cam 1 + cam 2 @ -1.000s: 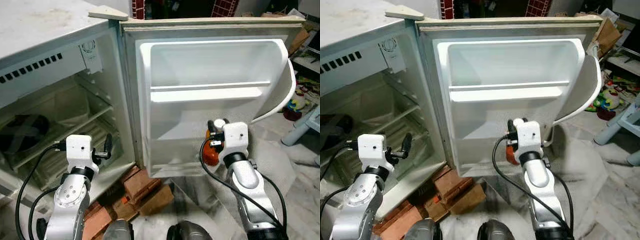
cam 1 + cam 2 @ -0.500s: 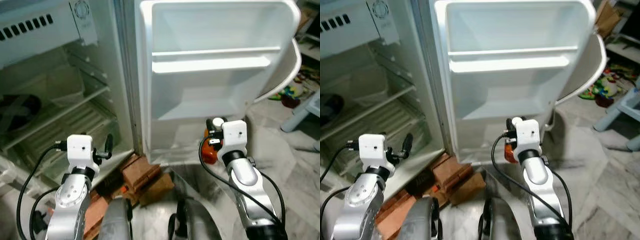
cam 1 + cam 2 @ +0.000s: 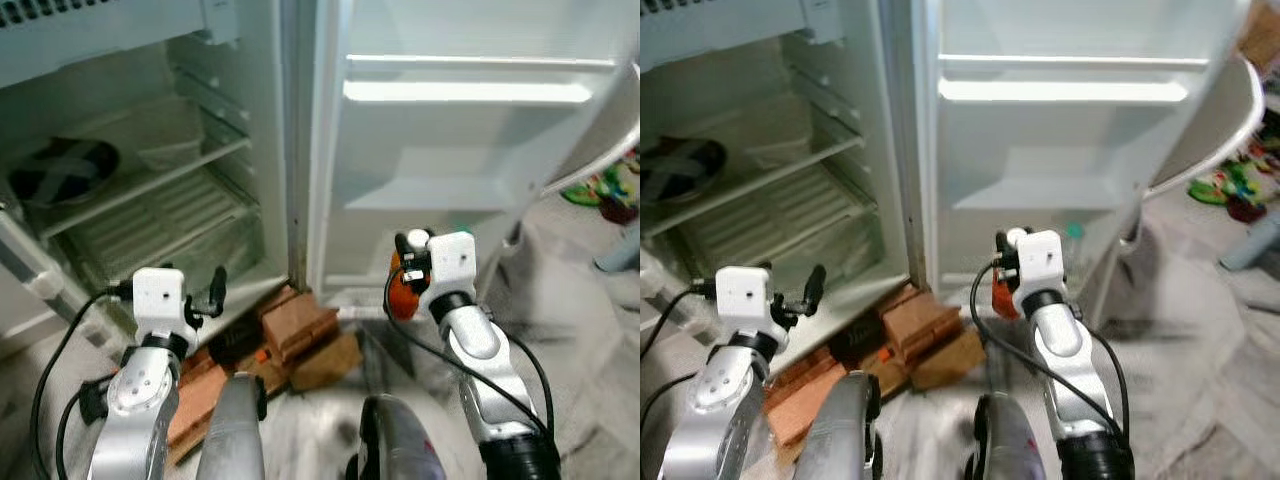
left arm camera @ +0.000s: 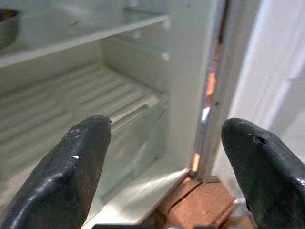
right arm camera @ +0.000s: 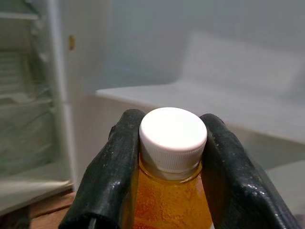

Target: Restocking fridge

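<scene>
My right gripper [image 5: 164, 157] clenched orange bottle [image 5: 170, 202] by white cap [image 5: 172, 136], before open fridge door [image 3: 470, 150]. My left gripper [image 4: 167, 162] spread, empty, facing fridge shelves [image 4: 71, 105].

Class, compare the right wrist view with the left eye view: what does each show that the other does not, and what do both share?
Right wrist view: the bottle's ribbed white cap close up, a finger pressed on either side.

Left eye view: the left gripper and a dark bowl on a shelf.

Both: the right gripper holding the orange bottle before the open fridge door.
</scene>
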Robot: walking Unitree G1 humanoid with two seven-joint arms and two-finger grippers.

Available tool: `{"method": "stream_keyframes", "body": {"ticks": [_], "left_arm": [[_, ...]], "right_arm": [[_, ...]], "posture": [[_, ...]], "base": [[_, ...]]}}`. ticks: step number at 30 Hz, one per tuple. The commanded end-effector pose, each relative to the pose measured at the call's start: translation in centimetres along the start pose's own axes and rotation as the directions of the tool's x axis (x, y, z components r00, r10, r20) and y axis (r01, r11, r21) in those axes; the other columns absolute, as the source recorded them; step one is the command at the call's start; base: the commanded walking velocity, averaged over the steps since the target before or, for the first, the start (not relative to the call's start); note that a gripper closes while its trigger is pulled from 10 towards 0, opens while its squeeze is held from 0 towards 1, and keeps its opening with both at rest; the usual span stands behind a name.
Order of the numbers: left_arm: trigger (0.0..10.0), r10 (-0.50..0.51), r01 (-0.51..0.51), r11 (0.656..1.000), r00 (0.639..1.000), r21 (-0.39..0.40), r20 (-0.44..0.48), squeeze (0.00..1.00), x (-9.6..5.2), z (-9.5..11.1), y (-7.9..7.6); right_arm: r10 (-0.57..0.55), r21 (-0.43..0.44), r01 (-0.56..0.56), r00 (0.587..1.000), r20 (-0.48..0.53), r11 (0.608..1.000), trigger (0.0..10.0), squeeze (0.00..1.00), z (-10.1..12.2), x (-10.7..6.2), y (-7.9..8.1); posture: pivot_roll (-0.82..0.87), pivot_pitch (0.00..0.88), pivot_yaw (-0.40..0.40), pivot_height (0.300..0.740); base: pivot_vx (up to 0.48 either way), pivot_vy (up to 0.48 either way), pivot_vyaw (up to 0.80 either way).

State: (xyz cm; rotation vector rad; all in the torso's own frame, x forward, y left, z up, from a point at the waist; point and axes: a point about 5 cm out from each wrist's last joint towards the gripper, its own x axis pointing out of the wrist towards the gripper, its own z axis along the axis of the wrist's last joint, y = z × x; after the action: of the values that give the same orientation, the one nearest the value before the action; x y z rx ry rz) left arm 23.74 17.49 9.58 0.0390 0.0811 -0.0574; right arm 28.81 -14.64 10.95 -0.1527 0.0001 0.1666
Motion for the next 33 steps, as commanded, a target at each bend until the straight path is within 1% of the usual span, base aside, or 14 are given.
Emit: {"method": "stream_keyframes", "body": {"ticks": [1,11,20,27,33], "left_arm": [[10.0,-0.011,0.012,1.0,1.0,-0.011,0.02,0.0,0.1,0.4,-0.3],[10.0,-0.021,0.022,1.0,1.0,-0.016,0.021,0.0,0.0,0.4,-0.3],[10.0,-0.026,0.026,1.0,1.0,-0.012,0.016,0.0,0.1,0.4,-0.3],[10.0,-0.012,0.012,1.0,1.0,-0.011,0.007,0.0,0.1,0.3,-0.2],[10.0,-0.014,0.014,1.0,1.0,-0.007,0.008,0.0,0.1,0.4,-0.2]], "right_arm": [[-0.009,-0.003,0.01,0.999,0.037,1.0,10.0,0.0,0.7,0.2,-0.4],[-0.004,-0.017,0.005,0.999,0.042,1.0,10.0,0.0,0.6,0.4,-0.3],[-0.044,-0.074,0.044,0.999,-0.002,0.996,10.0,0.0,-0.1,0.6,-0.8],[-0.055,-0.086,0.052,0.998,-0.038,0.995,10.0,0.0,-0.7,0.4,-0.9],[-0.059,-0.087,0.054,0.997,-0.046,0.995,10.0,0.0,-0.9,0.4,-0.9]], "posture": [[0.11,0.087,-0.037,0.639],[0.11,0.085,-0.036,0.639],[0.11,0.096,-0.038,0.639],[0.11,0.097,-0.04,0.639],[0.11,0.099,-0.039,0.639]], "base": [[0.266,0.0,0.0],[0.316,0.0,0.0],[0.295,0.0,0.0],[0.0,0.0,0.0],[0.0,0.0,0.0]]}}
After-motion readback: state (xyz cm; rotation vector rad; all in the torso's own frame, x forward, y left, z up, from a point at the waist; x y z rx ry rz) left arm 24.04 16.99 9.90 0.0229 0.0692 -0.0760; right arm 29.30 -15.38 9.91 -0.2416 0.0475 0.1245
